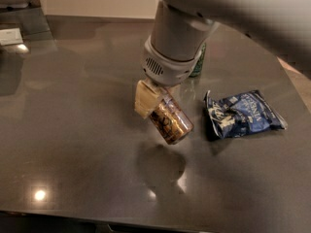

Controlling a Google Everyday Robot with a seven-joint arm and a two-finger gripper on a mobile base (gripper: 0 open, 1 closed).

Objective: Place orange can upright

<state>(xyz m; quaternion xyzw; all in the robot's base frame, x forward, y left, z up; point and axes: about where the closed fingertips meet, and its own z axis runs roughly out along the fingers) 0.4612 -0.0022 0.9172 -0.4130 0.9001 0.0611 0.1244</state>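
Note:
The orange can (170, 119) has a coppery brown mottled body and lies tilted on its side, lifted a little above the dark table (73, 130). Its shadow shows on the table below it. My gripper (154, 106) hangs under the big grey-white arm in the middle of the view and is shut on the can. One pale finger (146, 98) shows on the can's left side; the other finger is hidden behind the can.
A blue snack bag (240, 114) lies on the table to the right of the can. A dark green can (198, 64) stands behind the arm, mostly hidden. White objects (12, 35) sit at the far left edge. The table's front edge runs along the bottom.

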